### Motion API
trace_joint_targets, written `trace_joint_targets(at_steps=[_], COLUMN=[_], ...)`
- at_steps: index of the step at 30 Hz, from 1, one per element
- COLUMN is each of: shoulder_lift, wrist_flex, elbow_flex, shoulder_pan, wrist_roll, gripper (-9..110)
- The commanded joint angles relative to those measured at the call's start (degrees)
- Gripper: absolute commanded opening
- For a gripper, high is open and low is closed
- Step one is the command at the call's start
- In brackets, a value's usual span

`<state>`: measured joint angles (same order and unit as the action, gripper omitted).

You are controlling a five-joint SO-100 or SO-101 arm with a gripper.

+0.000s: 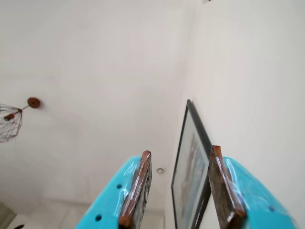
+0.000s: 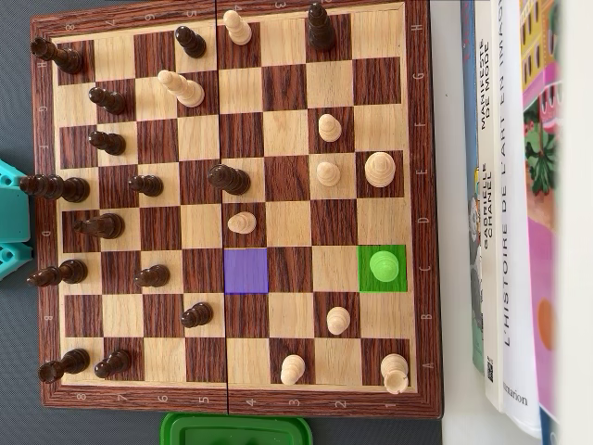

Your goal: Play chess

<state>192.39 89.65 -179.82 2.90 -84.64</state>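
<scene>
- Dark surface (image 2: 18,408) carries the wooden chessboard (image 2: 422,232) in the overhead view, with books (image 2: 505,232) stacked along its right edge and a green lid (image 2: 236,431) at the bottom.
- Your claw (image 1: 180,191) stands apart and empty; the wrist view looks up at ceiling, a wall picture (image 1: 190,181) and a wire lamp (image 1: 10,123), so the arm is raised well away from the board. Only a turquoise part of the arm (image 2: 11,222) shows at the left edge of the overhead view.
- A light piece (image 2: 382,265) sits on a green-tinted square (image 2: 398,283) near the right edge; a purple-tinted square (image 2: 246,271) lies empty in the same row, well apart from it.
- Judging by the tints, you likely move that piece onto the purple square.
- Tip the wrist down first, then descend straight over the piece with the fingers straddling its head.
- Lift high enough to clear the light piece (image 2: 243,222) just above the purple square, and set your piece down centred.
</scene>
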Motion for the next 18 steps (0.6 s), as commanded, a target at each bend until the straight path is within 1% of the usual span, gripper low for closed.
trace_joint_targets(at_steps=[1,11,18], shoulder_lift=[-0.62,-0.62,-0.62], wrist_flex=[4.48,13.18,13.71], elbow_flex=[-1.14,-1.14,-1.14], shoulder_pan=[0.44,0.53,0.53], wrist_roll=[-0.26,0.09,-0.18], gripper=[18,18,18])
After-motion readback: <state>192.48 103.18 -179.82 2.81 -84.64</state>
